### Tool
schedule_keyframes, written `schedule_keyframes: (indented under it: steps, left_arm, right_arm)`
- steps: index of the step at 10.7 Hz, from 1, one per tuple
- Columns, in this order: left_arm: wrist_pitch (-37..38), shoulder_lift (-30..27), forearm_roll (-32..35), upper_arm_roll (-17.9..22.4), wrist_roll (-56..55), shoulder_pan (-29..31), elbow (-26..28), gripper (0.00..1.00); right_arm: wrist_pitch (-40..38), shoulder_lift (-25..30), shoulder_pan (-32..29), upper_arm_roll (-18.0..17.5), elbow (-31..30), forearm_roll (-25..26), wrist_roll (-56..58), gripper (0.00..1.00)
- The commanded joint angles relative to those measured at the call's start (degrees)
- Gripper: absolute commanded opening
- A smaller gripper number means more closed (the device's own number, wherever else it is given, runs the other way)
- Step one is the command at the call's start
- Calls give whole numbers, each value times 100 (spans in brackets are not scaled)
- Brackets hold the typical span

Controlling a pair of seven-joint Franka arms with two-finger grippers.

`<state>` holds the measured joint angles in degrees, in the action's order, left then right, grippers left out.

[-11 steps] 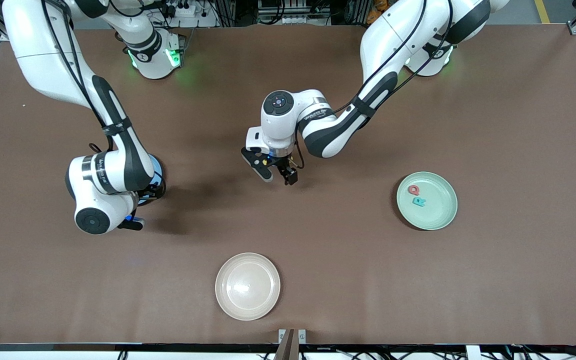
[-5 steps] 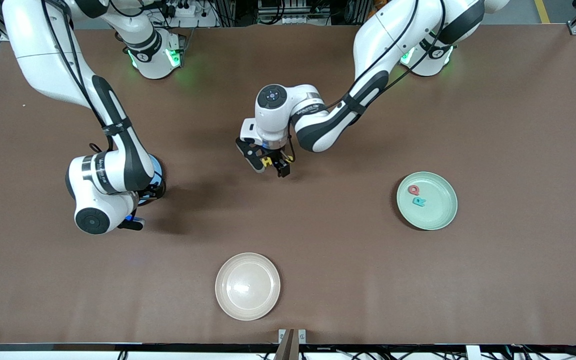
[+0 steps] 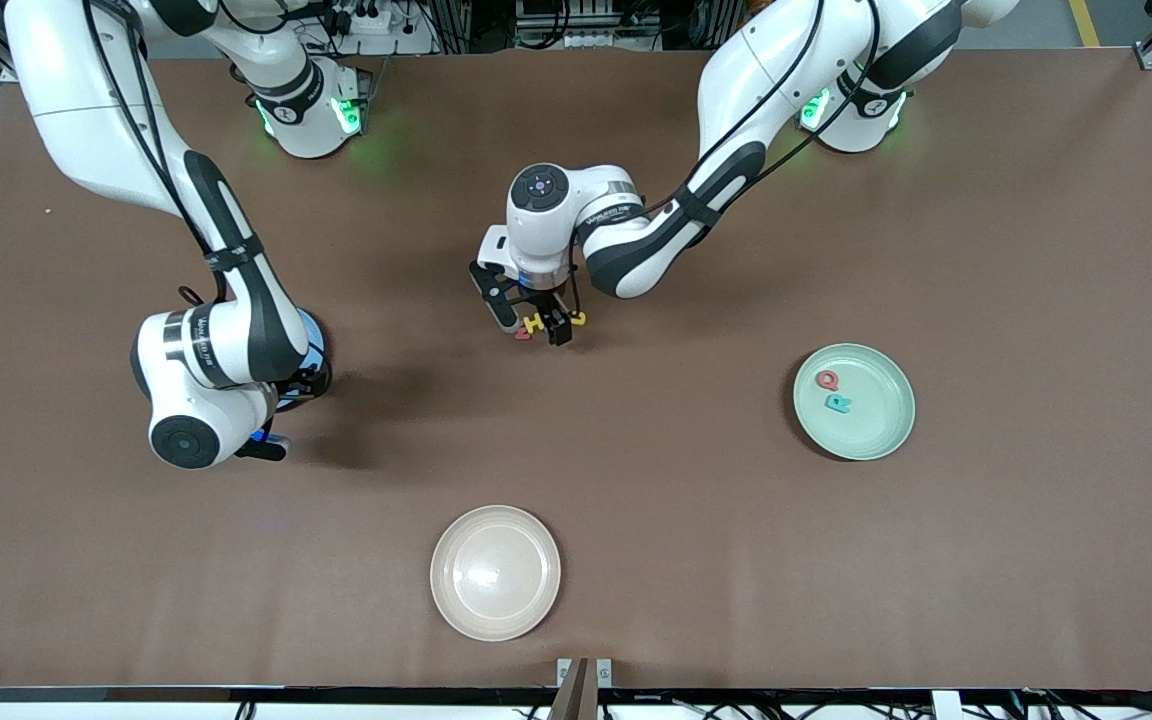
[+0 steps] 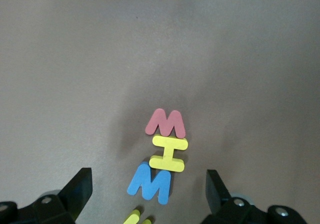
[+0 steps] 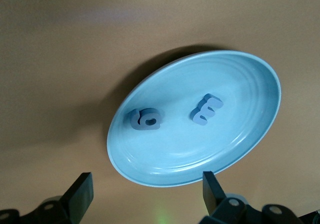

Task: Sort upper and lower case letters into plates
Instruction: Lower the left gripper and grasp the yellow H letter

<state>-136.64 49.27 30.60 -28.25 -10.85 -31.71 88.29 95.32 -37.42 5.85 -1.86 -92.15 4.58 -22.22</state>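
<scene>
Between the wide-open jaws of the left gripper (image 4: 147,196) a short row of foam letters is seen: a partly seen yellow letter closest, then blue M (image 4: 151,183), then yellow I (image 4: 169,154), then red M (image 4: 166,123), running straight outward. The right gripper (image 5: 147,194), also open, is held waiting over the mid-blue plate (image 5: 150,169).

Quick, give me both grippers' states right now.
Left gripper: open, empty, over the loose letters mid-table.
Right gripper: open, empty, over the blue plate.
</scene>
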Motion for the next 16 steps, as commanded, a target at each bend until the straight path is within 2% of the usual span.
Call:
schedule_keyframes:
  steps: [1, 6, 16]
  left_arm:
    - [-318, 39, -177, 4, 399, 86, 39, 100]
    - [-337, 92, -431, 4, 373, 52, 39, 100]
    - [-381, 356, -441, 21, 285, -72, -92, 100]
  right_arm:
    - [5, 76, -22, -25, -57, -89, 34, 96]
    - [5, 76, -22, -25, -57, -89, 25, 96]
    - [5, 76, -22, -25, -31, -89, 25, 96]
